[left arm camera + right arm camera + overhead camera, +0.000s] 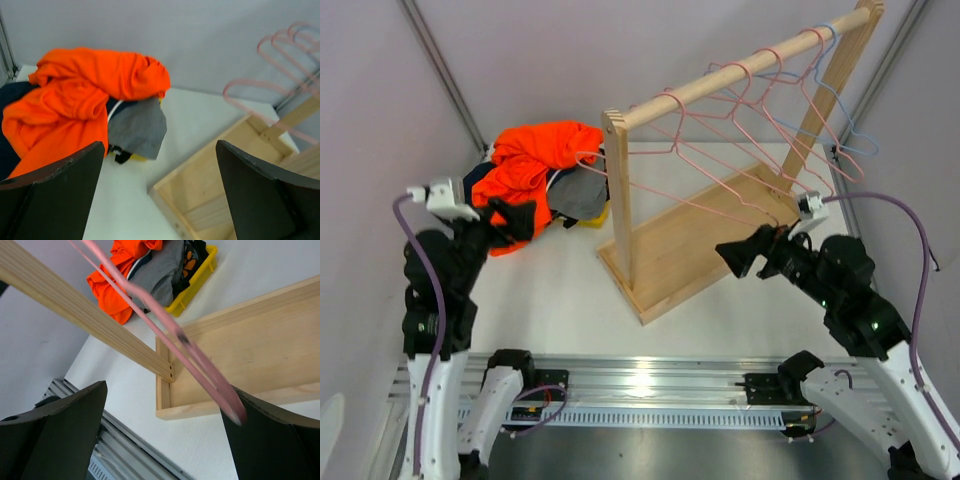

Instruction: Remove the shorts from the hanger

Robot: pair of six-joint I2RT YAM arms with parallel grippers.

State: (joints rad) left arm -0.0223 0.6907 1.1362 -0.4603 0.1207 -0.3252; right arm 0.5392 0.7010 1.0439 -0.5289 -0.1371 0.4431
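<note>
The shorts lie in a heap at the back left: bright orange (535, 160) on top, grey (582, 195) beside it, navy (478, 180) at the left edge. In the left wrist view the orange (90, 95), grey (137, 125) and navy (12, 95) ones lie ahead. Several pink hangers (720, 130) hang bare on the rail. My left gripper (515, 220) is open and empty, just in front of the heap. My right gripper (745, 255) is open, with a bare pink hanger (165, 325) passing between its fingers and ending by the right one.
The wooden rack has a front post (617, 190), a sloping rail (740, 70) and a base board (710, 235) in mid table. One blue hanger (845, 110) hangs at the rail's far end. The heap sits in a yellow bin (200, 277).
</note>
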